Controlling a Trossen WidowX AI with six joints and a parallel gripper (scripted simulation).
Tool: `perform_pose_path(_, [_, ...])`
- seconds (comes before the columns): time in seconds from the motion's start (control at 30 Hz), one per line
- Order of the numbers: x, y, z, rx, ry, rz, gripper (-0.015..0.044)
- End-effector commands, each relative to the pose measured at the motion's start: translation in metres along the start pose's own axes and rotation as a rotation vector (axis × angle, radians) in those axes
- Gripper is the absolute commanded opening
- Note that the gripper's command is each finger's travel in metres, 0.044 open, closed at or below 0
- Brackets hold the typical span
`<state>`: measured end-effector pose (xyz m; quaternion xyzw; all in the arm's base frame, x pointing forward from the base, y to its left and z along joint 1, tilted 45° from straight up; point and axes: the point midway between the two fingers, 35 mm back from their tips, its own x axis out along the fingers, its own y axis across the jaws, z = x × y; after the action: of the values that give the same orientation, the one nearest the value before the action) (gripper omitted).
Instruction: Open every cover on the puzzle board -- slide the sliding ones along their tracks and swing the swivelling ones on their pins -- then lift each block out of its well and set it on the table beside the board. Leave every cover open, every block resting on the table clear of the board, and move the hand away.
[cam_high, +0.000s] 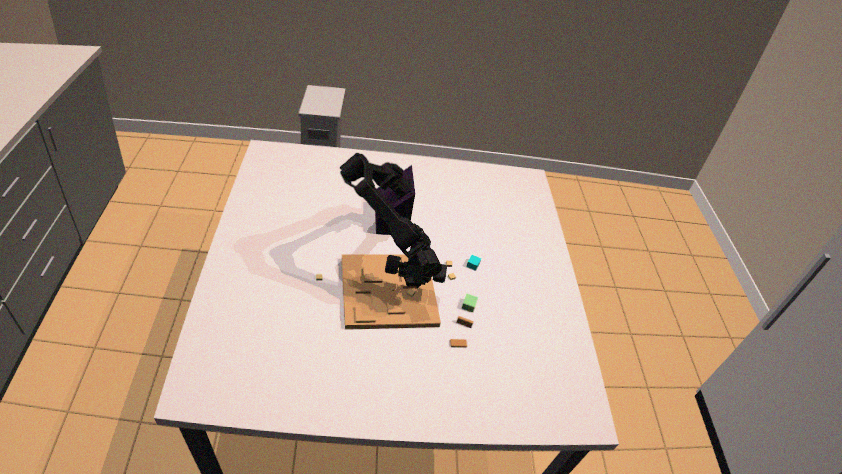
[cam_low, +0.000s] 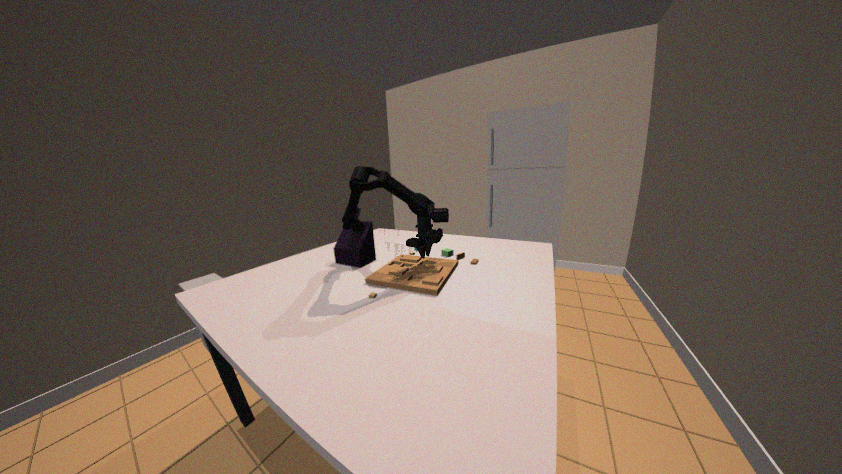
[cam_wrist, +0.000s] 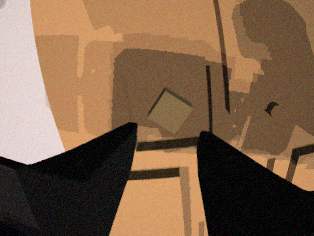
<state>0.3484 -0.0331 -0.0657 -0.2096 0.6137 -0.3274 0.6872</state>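
The wooden puzzle board lies on the table, with thin raised covers and strips on it; which covers stand open is hard to tell. My gripper is partly open and empty, pointing down low over the board's right part. In the wrist view a small khaki diamond-shaped block shows in shadow just beyond the fingertips, dark-edged as if in a well. A cyan block and a green block rest on the table to the right of the board.
Two brown pieces, one nearer the board and one farther forward, lie right of it. Small yellowish pieces lie by its right edge. Another yellowish piece lies left. The arm's base stands behind.
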Motion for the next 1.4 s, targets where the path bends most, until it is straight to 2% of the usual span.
perform_pose_path(0.0, [0.0006, -0.0002, 0.0000, 0.067, -0.002, -0.003, 0.0144])
perform_pose_path(0.8, [0.0031, -0.0001, -0.0004, 0.429, -0.002, -0.003, 0.0144])
perform_pose_path(1.37, [0.0064, -0.0003, -0.0003, 0.439, -0.003, -0.003, 0.0144])
